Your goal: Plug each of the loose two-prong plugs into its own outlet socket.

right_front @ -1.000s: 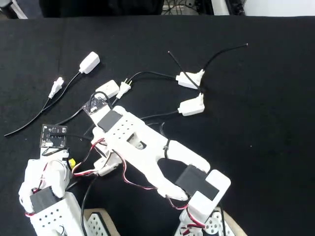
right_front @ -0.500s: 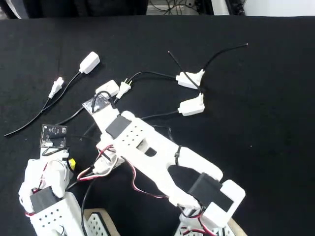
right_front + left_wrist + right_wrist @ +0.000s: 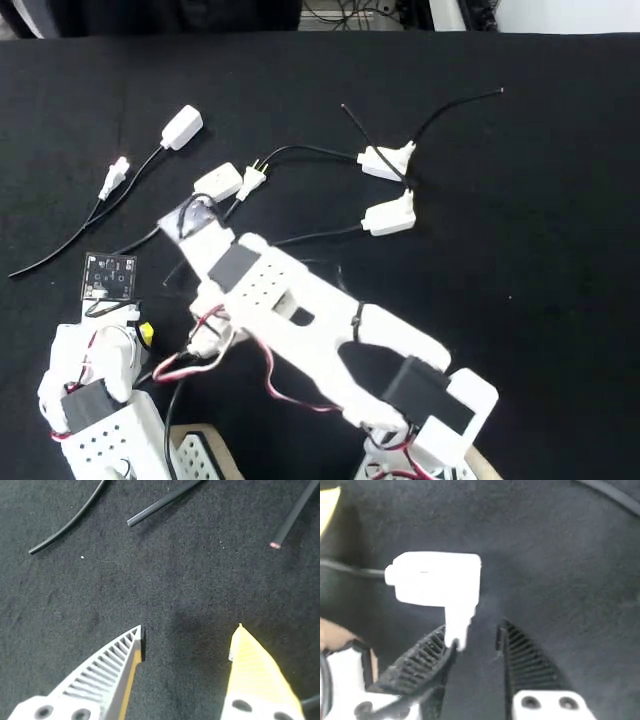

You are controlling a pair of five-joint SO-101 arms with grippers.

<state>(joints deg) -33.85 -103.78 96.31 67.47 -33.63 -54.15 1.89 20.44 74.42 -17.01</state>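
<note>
I see left gripper (image 3: 190,627) open, black cables (image 3: 165,500) ahead | right gripper (image 3: 475,628) open, white socket (image 3: 435,582) just beside one finger.

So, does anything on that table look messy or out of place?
Nothing spilled, but black cords cross one another by the white connectors, and one cord by the left gripper ends in a bare, cut tip.
</note>
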